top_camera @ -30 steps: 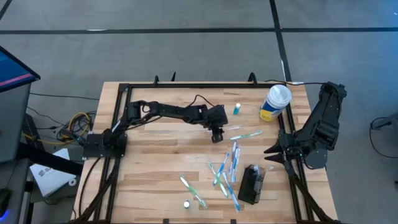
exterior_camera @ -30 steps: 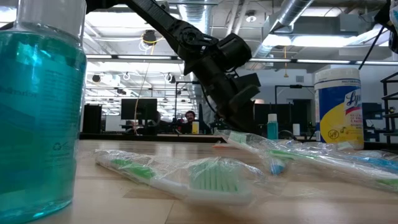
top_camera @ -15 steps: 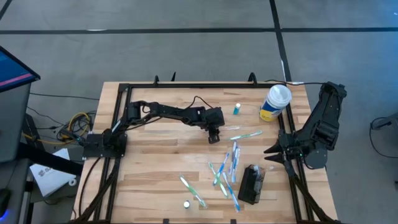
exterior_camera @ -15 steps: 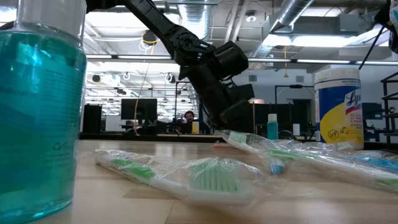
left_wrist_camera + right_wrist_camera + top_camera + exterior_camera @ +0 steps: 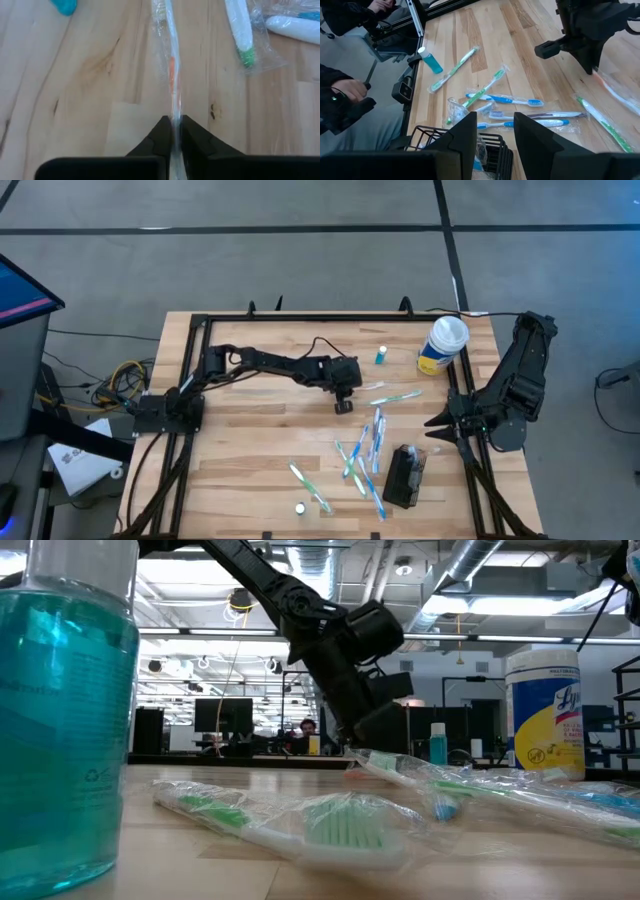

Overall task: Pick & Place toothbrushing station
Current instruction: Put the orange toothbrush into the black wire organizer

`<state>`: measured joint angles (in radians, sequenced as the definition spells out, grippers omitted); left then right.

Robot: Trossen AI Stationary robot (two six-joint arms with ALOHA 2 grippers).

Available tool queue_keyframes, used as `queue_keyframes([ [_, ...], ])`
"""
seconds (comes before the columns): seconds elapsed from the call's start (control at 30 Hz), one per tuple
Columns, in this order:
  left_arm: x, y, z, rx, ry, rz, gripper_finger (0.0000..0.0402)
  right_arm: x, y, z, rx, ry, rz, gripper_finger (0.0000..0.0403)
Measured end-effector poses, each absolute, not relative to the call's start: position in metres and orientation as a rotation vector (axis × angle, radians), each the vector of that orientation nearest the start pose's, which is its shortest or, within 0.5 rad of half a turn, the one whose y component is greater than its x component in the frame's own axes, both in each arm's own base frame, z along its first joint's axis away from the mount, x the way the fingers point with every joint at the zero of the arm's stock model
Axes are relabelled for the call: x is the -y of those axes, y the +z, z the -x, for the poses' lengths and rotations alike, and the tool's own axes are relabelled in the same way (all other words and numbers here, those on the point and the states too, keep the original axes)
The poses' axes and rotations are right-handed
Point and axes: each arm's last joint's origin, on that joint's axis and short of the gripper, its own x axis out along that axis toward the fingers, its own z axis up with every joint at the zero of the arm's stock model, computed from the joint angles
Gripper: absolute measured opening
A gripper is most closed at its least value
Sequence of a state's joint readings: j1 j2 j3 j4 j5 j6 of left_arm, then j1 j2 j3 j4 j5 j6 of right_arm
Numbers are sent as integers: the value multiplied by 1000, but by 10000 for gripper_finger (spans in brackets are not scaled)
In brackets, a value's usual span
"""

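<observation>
Toothbrushing station point(image 5: 404, 476), a small black mesh-sided box, is seen standing on the wooden table point(image 5: 250, 450) near the front right, just in front of the right gripper point(image 5: 492, 127); in the right wrist view only its upper wire edge is caught, the rest being cut off by the frame. The left arm is stretched from its base at the table's left across to the middle, bent at the elbow, with the left gripper point(image 5: 343, 405) pointed down at the boards. Its fingers point(image 5: 159, 137) are drawn nearly together and pinched on a wrapped toothbrush point(image 5: 172, 75) with an orange mark, whose far end runs out of the left wrist view and whose near end is hidden between the fingers. In the low view the contact is masked by other wrapped brushes in front. The right arm is folded at the right edge of the table, its gripper parted and holding nothing. A white-lidded canister point(image 5: 441, 345) stands at the back right. Loose toothbrushes are scattered between the grippers
</observation>
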<state>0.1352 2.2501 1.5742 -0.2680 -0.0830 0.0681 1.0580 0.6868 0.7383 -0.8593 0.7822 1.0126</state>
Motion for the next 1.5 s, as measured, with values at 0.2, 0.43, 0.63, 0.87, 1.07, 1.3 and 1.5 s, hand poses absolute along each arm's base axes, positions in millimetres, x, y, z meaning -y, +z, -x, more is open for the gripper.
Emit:
queue_keyframes([
  [0.2,-64,143,-466,-903,181,-24,8,-93,280,-76,-548,-10,-343,120],
  [0.43,-61,178,-465,-792,191,-6,6,-93,280,-76,-548,-10,-342,120],
  [0.63,-53,210,-461,-698,180,-12,1,-93,280,-76,-547,-11,-342,120],
  [0.87,-39,252,-457,-534,151,-19,3,-93,280,-76,-544,-14,-342,120],
  [1.07,-28,276,-451,-454,127,-24,2,-93,280,-76,-517,-35,-338,120],
  [1.3,-12,295,-452,-327,26,-17,1,-91,282,-77,-461,-83,-324,120],
  [1.5,-2,302,-455,-242,-32,-22,1,-92,286,-79,-386,-106,-287,120],
])
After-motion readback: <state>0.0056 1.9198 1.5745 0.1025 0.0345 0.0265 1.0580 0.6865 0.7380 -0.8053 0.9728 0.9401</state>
